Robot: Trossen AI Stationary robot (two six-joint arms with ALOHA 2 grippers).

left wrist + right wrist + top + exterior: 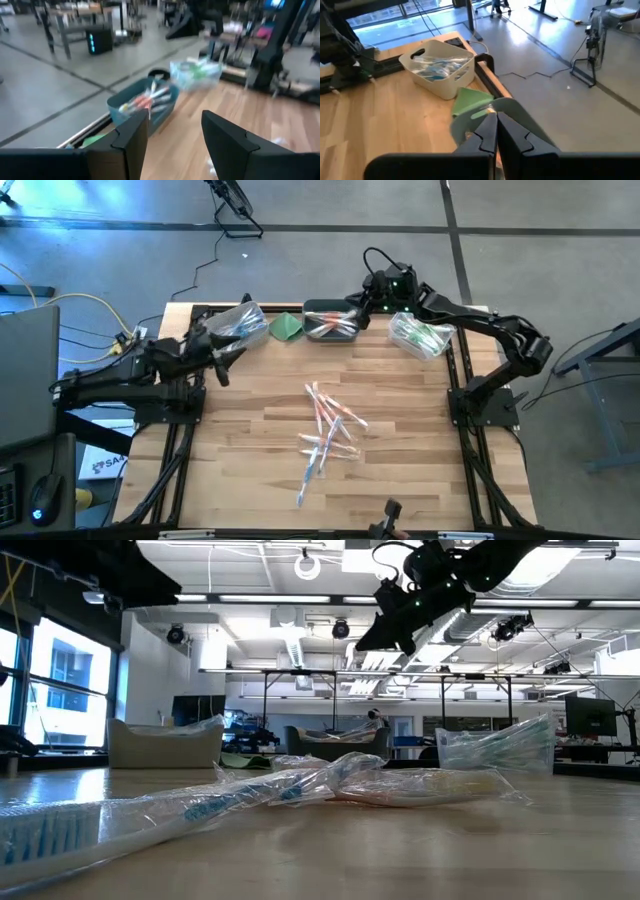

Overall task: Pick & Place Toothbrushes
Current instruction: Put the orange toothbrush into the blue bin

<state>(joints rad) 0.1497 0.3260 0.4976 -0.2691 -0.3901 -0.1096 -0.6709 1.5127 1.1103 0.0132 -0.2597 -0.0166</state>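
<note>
Several toothbrushes (328,438) lay heaped mid-bench, thin, see-through sticks with blue and pink-orange parts (wrapped in crinkly film, it looked). I judged a pinch could snag two at once or slip off the film. My left gripper (232,352) hung wide near the far-left bin (240,321); my right gripper (372,297), fingers together and empty, hovered over the far-edge middle bin (331,321).

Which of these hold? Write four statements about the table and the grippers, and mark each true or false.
1. Loose toothbrushes lie on the middle of the table. True.
2. The right gripper is open. False: it is shut.
3. The green cloth lies between the left bin and the middle bin. True.
4. The left gripper holds a toothbrush. False: it is open with nothing between its fingers.
</note>
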